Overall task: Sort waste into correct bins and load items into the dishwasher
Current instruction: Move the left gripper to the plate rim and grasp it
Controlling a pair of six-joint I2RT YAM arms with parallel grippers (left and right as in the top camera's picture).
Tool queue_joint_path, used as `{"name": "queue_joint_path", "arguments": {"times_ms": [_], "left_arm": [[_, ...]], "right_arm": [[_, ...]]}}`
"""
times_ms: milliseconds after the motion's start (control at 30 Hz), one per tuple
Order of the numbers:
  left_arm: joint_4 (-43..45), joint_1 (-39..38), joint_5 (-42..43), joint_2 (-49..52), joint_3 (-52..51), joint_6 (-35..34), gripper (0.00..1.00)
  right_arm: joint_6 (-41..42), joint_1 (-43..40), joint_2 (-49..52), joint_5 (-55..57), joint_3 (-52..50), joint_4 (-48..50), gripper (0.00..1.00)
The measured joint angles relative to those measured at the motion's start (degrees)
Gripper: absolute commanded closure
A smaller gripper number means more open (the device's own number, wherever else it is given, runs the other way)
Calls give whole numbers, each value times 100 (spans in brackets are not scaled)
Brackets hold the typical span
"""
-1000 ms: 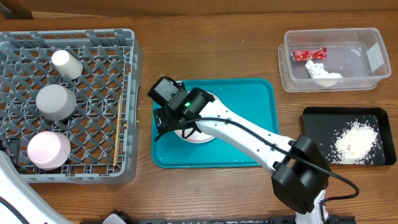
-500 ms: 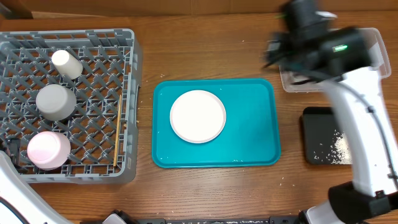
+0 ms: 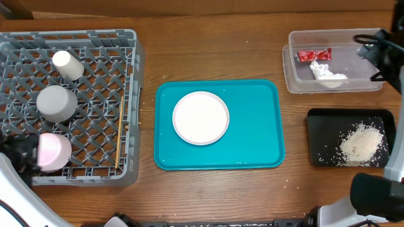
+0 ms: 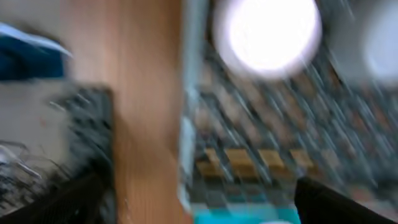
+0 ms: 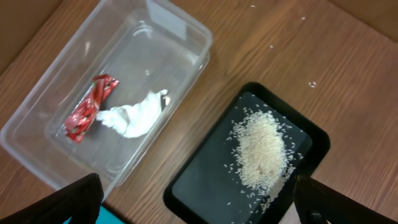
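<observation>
The grey dish rack [image 3: 129, 94] at the left holds a white cup [image 3: 66, 64], a grey bowl [image 3: 57, 103], a pink bowl [image 3: 52, 151] and the chopsticks [image 3: 120, 135]. The white plate [image 3: 201, 118] lies on the teal tray [image 3: 259, 132]. The clear tub [image 3: 366, 44] holds the red wrapper [image 3: 314, 55] and the white napkin [image 3: 328, 74]. The black tray [image 3: 322, 132] holds white rice grains. My right gripper [image 5: 199, 202] is open and empty, high above the tub [image 5: 168, 37] and the black tray [image 5: 205, 180]. My left gripper [image 4: 202, 202], blurred, is open over the rack's front wall [image 4: 186, 137].
The right arm [image 3: 382, 53] hangs over the tub's right end at the table's right edge. The left arm [image 3: 19, 157] sits at the rack's front left corner beside the pink bowl. A bare wooden strip runs between rack and teal tray.
My right arm has swung from the plate on the teal tray to the far right, above the tub, leaving the plate behind. My left arm has moved in at the rack's front left.
</observation>
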Motion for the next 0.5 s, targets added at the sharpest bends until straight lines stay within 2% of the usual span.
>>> {"name": "queue_joint_path", "arguments": {"times_ms": [133,200,267,367,500], "left_arm": [[81,-461,1683,0,0,601,0],[286,-1032,2286,4,-2,850,0],[739,-1923,2638,13,-2,1108,0],[1423,-3453,2555,90,-4,1311,0],[2011,-5847,1674,516,0,1423,0]], "right_arm": [[0,-109,0,-2,0,0,0],[0,-109,0,0,0,0,0],[-2,-109,0,-2,0,-2,0],[-2,-109,0,-2,0,-2,0],[2,-109,0,-2,0,2,0]]}}
